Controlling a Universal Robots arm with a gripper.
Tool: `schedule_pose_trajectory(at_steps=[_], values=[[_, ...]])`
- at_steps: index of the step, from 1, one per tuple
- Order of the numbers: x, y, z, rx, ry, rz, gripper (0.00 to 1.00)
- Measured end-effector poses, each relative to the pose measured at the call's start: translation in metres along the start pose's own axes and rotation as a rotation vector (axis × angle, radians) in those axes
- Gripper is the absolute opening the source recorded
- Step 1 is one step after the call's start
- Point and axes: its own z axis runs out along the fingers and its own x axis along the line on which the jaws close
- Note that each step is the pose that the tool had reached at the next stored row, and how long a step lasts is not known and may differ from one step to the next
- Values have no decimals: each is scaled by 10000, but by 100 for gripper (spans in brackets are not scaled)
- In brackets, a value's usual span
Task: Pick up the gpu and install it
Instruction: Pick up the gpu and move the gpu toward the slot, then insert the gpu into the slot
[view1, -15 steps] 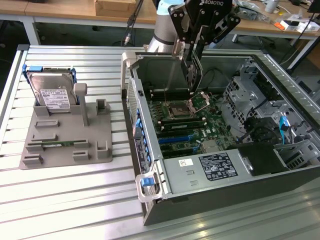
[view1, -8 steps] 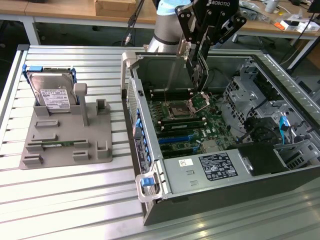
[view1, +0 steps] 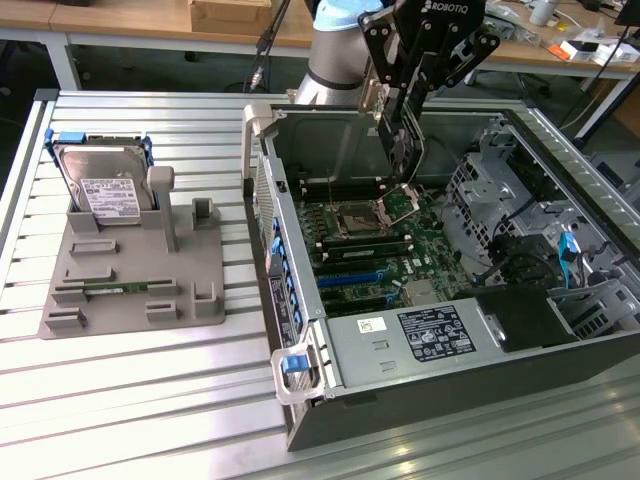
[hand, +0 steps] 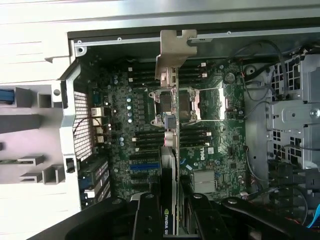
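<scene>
The hand (view1: 408, 105) (hand: 172, 216) pinches the gpu (view1: 407, 155) (hand: 171, 165) between its two black fingers (hand: 147, 215), gripping the card by its flat sides. The gpu hangs edge-on above the open case (view1: 400, 345), over the motherboard (view1: 370, 240) (hand: 125, 115) and clear of it, roughly above the processor socket (view1: 358, 218). Seen on edge it is a thin card: a narrow green board with a darker layer against it, and a silver bracket (view1: 372, 100) (hand: 175, 50) with a bent, notched tab at the end farthest from the fingers in the wrist view. A small green-and-black label (hand: 166, 222) shows on the card's edge between the fingers. In the exterior view the card hangs down from the hand, with the bracket on the side toward the exterior view's left. The case lies on its side on the slatted tabletop (view1: 150, 400). Well apart from it, toward the exterior view's left, a grey holder (view1: 130, 270) carries a hard drive (view1: 105, 185) standing upright.
</scene>
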Motion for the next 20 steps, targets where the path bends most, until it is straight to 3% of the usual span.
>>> schedule_pose_trajectory(at_steps=[8,20], values=[[-68,5,2,0,0,0,26],[-73,6,2,0,0,0,26]])
